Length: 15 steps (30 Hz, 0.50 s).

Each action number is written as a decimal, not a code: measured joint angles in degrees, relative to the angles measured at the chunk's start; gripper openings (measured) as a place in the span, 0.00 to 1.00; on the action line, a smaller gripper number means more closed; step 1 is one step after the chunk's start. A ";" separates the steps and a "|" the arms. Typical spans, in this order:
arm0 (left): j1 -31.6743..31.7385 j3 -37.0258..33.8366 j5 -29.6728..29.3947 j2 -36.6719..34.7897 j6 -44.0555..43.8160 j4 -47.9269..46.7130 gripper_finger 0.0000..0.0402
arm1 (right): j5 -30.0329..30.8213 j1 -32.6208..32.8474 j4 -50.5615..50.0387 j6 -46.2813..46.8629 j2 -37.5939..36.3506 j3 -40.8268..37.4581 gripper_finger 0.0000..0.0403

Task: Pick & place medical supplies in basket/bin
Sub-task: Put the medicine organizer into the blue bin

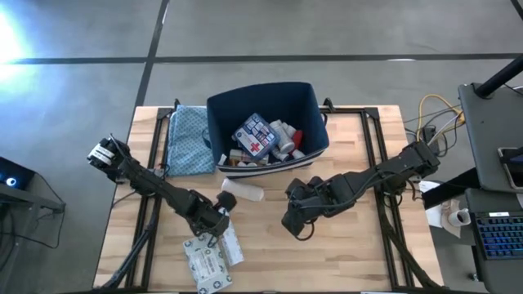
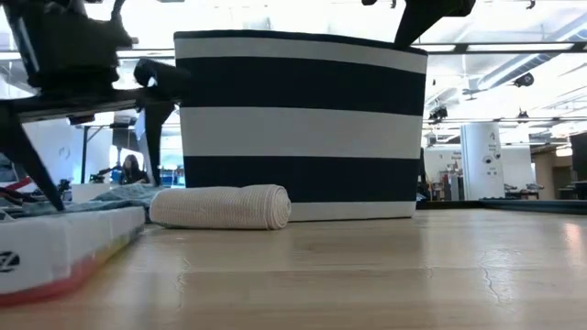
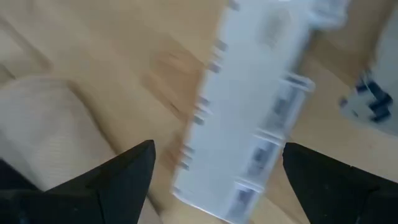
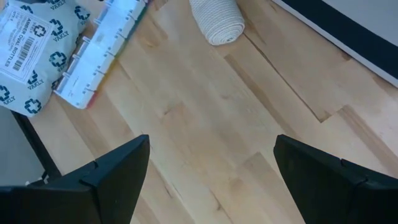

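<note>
The navy basket [image 1: 315, 114] stands at the table's far middle, with a blue-white first-aid box [image 1: 255, 135] and white bottles [image 1: 283, 139] inside. A rolled white bandage [image 1: 243, 190] lies on the table in front of it. A long white pill box [image 3: 249, 118] and a printed packet [image 1: 204, 263] lie near the front left. My left gripper [image 3: 217, 180] hangs open, pointing down over the pill box, one finger on either side of it. My right gripper [image 4: 211, 168] is open over bare table right of the bandage.
A blue patterned cloth [image 1: 188, 139] lies left of the basket. Cables and a laptop [image 1: 494, 233] sit past the table's right edge. Bare wood [image 1: 343, 253] lies at the front right. In the low view the striped basket wall [image 2: 303, 128] rises behind the bandage [image 2: 220, 206].
</note>
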 joint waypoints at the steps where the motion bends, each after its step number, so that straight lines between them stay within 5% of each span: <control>1: 0.18 0.32 0.25 0.00 -0.02 0.35 0.82 | 0.00 0.00 -0.02 -0.01 0.00 0.00 0.82; 7: 1.48 -0.75 6.01 1.39 3.76 0.85 0.82 | 0.02 0.00 -0.02 -0.01 0.00 -0.02 0.82; 15: 3.84 -0.94 6.64 5.31 9.41 5.64 0.82 | 0.02 0.00 -0.03 -0.03 0.00 -0.02 0.82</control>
